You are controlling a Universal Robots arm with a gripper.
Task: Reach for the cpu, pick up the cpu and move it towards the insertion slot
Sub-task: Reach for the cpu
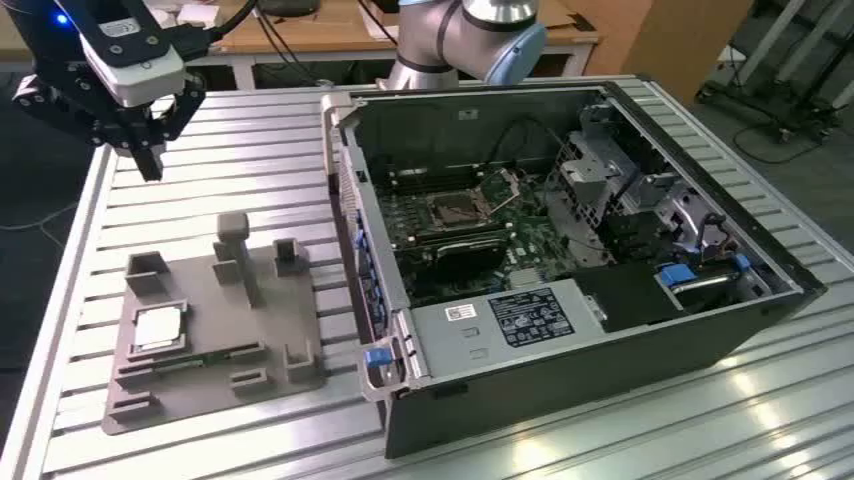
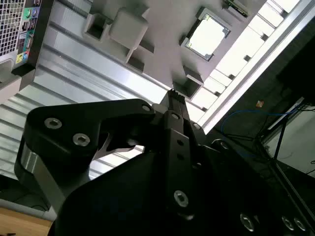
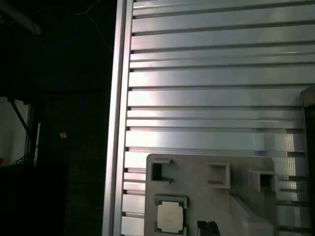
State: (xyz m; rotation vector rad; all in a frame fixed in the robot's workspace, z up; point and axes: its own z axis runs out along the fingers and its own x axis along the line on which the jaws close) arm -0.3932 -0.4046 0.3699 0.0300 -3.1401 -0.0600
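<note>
The cpu (image 1: 158, 327) lies flat, silvery face up, in a square recess of a grey moulded holder (image 1: 274, 335) at the exterior view's left; in both wrist views it shows as a pale square with a darker rim (image 2: 206, 35) (image 3: 171, 216), seated in the holder (image 3: 211, 164) and touched by nothing; a narrow green memory stick (image 1: 191, 359) lies in the holder just beside it, on the side nearer the exterior camera.

The holder rests on a ribbed aluminium table (image 1: 240, 130); grey posts and small pockets rise from its far half, between the cpu and the gripper.

The gripper (image 1: 147, 168) hangs over bare table beyond the holder's far end, well apart from the cpu, fingers pointing down; in the second wrist view its black fingers meet at a narrow tip (image 2: 175, 96), so the pincer is closed and grips nothing.

An open black computer case (image 1: 641, 365) lies on the table just beside the holder, on the exterior view's right; inside it, on the green board, sits the insertion slot (image 1: 457, 208), a dark square in a shiny metal frame, its thin wire lever tilted up beside it; the slot is well apart from both the cpu and the gripper.
</note>
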